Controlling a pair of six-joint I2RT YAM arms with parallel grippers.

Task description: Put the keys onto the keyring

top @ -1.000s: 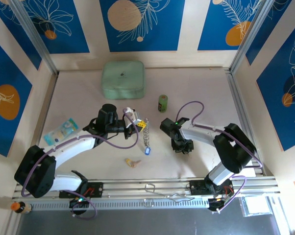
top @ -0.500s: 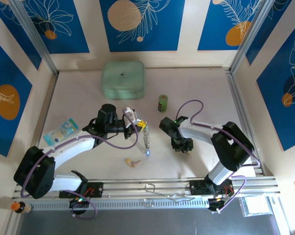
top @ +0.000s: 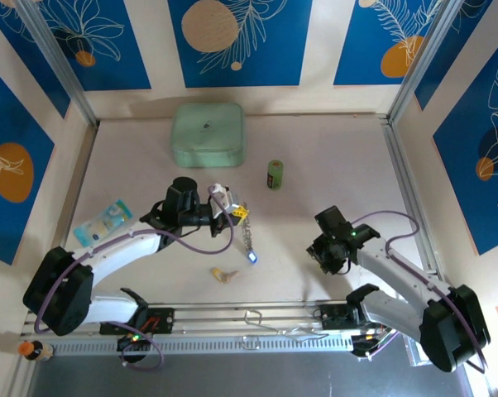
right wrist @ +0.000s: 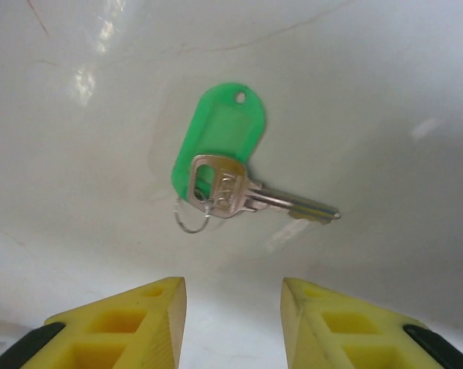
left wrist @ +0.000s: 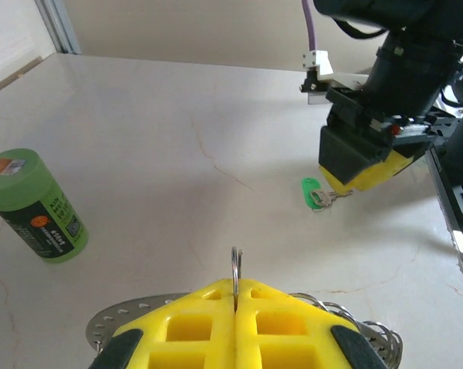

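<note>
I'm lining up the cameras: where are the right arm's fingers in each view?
Top external: right fingers, lower right of centre.
Left wrist: upper right, yellow, pointing down.
Right wrist: bottom edge, two yellow tips apart.
Shared landmark: green-tagged key, lying just ahead of them in both wrist views.

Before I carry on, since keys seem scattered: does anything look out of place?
Nothing is damaged or spilled. Two keys lie loose, off the ring: a green-tagged key flat on the table by the open right gripper, and a yellowish key alone near the front edge. The left gripper is shut on the ring.
</note>
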